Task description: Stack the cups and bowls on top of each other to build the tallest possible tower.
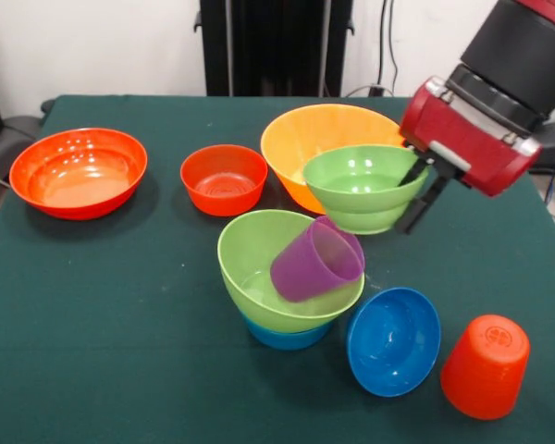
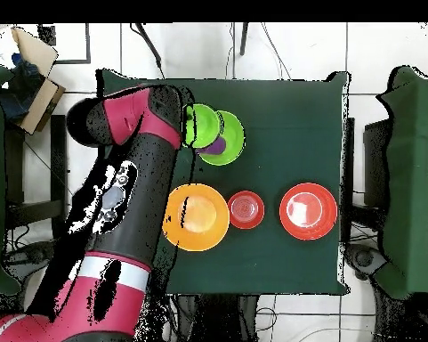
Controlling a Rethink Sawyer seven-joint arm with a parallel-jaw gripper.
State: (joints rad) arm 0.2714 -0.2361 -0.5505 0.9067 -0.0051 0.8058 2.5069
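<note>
At centre frame in your front view, the tower [image 1: 289, 277] is a light green bowl [image 1: 259, 264] nested on a light blue bowl [image 1: 287, 335], with the purple cup [image 1: 314, 261] tipped on its side inside it. Your gripper [image 1: 416, 194], right of centre, has its fingers clamped on the rim of the second green bowl [image 1: 361, 185], held about level before the yellow-orange bowl [image 1: 316, 139]. The dark blue bowl [image 1: 393, 340] and the upside-down orange-red cup [image 1: 486, 365] sit lower right; two red-orange bowls [image 1: 79, 171] sit upper left.
</note>
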